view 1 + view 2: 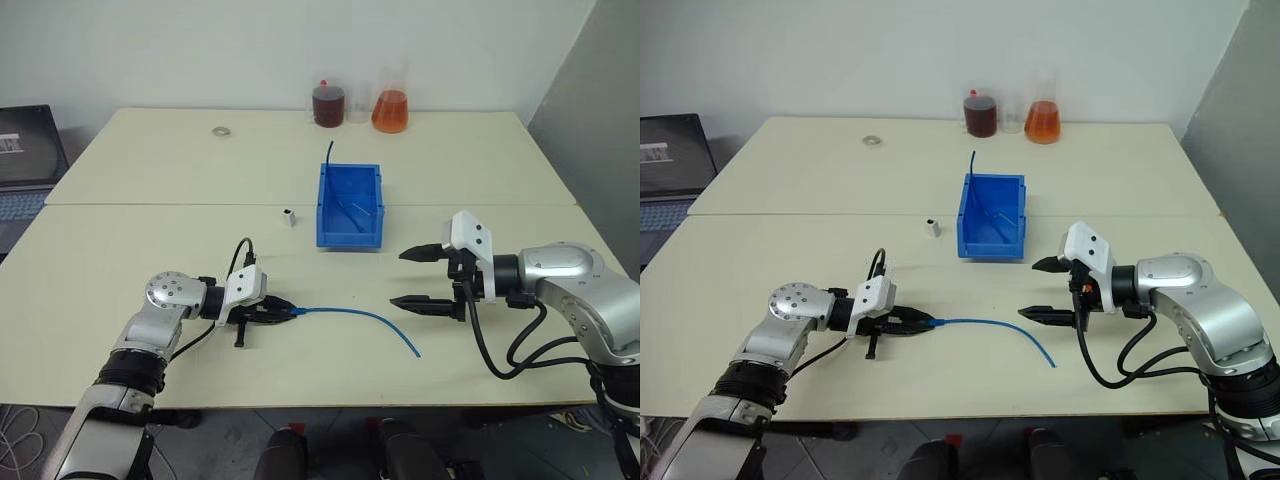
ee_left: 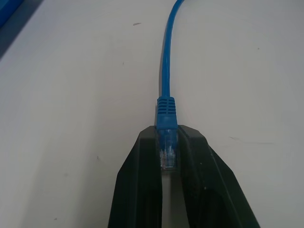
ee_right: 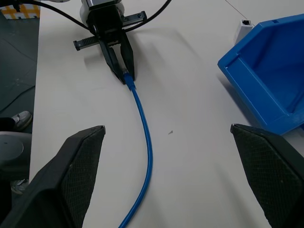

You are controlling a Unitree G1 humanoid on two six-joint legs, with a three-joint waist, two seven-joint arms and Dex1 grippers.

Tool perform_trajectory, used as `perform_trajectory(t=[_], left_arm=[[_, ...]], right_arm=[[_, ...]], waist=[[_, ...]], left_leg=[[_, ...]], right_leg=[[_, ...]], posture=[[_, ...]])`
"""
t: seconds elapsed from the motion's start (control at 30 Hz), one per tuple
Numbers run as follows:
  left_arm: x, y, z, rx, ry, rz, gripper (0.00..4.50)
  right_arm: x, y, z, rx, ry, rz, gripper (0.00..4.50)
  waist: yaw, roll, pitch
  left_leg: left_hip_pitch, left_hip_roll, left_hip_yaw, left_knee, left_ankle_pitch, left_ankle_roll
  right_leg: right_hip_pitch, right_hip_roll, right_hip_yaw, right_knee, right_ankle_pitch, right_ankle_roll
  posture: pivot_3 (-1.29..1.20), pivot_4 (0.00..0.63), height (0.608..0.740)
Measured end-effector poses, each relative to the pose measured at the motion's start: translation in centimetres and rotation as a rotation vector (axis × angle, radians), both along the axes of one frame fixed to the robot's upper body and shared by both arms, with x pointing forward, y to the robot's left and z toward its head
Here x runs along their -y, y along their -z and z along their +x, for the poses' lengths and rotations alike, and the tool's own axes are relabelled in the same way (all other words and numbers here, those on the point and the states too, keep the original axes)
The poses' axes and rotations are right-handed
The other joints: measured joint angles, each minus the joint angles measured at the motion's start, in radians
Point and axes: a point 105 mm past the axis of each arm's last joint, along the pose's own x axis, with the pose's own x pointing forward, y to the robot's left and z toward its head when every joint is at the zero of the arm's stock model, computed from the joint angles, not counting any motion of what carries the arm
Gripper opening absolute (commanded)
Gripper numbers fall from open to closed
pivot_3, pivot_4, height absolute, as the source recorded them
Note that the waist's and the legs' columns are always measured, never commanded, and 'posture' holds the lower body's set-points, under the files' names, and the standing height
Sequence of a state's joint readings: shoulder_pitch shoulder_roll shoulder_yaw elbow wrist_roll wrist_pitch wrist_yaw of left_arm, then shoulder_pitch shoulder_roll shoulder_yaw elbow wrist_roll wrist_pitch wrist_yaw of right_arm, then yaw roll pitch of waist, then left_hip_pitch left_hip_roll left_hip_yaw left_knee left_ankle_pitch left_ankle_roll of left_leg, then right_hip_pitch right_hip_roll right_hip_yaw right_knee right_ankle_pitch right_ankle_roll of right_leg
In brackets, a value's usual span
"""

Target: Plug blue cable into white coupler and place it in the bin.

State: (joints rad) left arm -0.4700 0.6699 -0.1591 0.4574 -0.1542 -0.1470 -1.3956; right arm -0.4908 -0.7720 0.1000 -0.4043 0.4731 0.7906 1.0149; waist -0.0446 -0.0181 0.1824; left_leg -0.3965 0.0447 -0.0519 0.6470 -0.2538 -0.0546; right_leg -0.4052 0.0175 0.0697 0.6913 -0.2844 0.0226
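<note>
Two pincers: left pincer (image 1: 283,309) clamps blue cable (image 1: 366,320) plug; right pincer (image 1: 417,277) spread.

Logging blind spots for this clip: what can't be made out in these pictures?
- White coupler: too small in the head views to show its socket; in the right wrist view the bin hides part of it.
- Blue cable: its free end is cut off by that view's edge.
- Plug: in the left wrist view, partly covered by the left gripper, shut on it.
- Small ring on the table: too small to identify.
</note>
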Motion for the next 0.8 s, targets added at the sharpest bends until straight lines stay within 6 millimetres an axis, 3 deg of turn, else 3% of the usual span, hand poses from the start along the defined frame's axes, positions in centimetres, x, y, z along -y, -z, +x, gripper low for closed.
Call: perform_trajectory(t=[0.23, 0.33, 0.43, 0.5, 0.57, 0.7, 0.8], left_arm=[[0.9, -0.7, 0.3, -0.104, -0.135, -0.09, 0.23], [3.7, -3.7, 1.5, -0.138, -0.198, -0.247, 0.23], [6.8, -9.8, 3.4, -0.106, -0.262, -0.489, 0.23], [9.0, -14.8, 3.4, -0.068, -0.243, -0.646, 0.23], [10.2, -18.5, 2.6, -0.053, -0.215, -0.762, 0.23], [10.2, -18.8, 2.4, -0.178, -0.262, -0.852, 0.23], [10.7, -19.0, 1.2, -0.271, -0.208, -0.869, 0.23]], right_arm=[[-0.3, 0.0, 0.6, -0.006, 0.049, 0.05, 4.5], [-0.8, -0.9, 0.5, -0.046, 0.086, 0.153, 4.5], [-1.3, -2.4, 0.5, -0.111, 0.128, 0.307, 4.5], [-1.7, -3.5, 0.6, -0.147, 0.142, 0.397, 4.5], [-1.9, -4.4, 0.5, -0.179, 0.15, 0.462, 4.5], [-1.3, -5.1, 0.6, -0.218, 0.178, 0.514, 4.5], [-1.1, -6.0, 1.2, -0.234, 0.187, 0.556, 4.5]], waist=[[-0.006, 0.0, 0.0], [0.004, -0.002, 0.001], [0.014, -0.003, 0.002], [0.015, -0.003, 0.002], [0.011, -0.002, 0.001], [0.002, -0.002, 0.001], [-0.002, -0.002, 0.001]], left_leg=[[-0.001, 0.0, -0.001, 0.001, 0.0, 0.0], [-0.004, 0.0, -0.003, 0.002, 0.0, 0.0], [-0.005, -0.001, -0.004, 0.004, 0.0, 0.0], [-0.005, -0.001, -0.004, 0.005, 0.0, 0.0], [-0.003, -0.001, -0.003, 0.005, 0.0, 0.0], [-0.001, 0.0, -0.002, 0.003, 0.0, 0.0], [-0.001, -0.001, -0.002, 0.003, 0.0, 0.0]], right_leg=[[0.0, 0.0, 0.0, 0.001, -0.001, 0.001], [0.0, 0.0, -0.002, 0.001, 0.0, 0.0], [0.0, -0.001, -0.003, 0.002, 0.0, 0.0], [0.0, -0.001, -0.003, 0.002, 0.0, 0.0], [0.0, -0.001, -0.001, 0.002, 0.0, 0.0], [0.0, 0.0, 0.0, 0.004, 0.0, 0.0], [-0.001, 0.0, 0.0, 0.005, 0.0, 0.0]], posture=[[0.0, 0.15, 0.74], [0.0, 0.15, 0.74], [0.0, 0.15, 0.74], [0.0, 0.15, 0.74], [0.0, 0.15, 0.74], [0.0, 0.15, 0.74], [0.0, 0.15, 0.74]])
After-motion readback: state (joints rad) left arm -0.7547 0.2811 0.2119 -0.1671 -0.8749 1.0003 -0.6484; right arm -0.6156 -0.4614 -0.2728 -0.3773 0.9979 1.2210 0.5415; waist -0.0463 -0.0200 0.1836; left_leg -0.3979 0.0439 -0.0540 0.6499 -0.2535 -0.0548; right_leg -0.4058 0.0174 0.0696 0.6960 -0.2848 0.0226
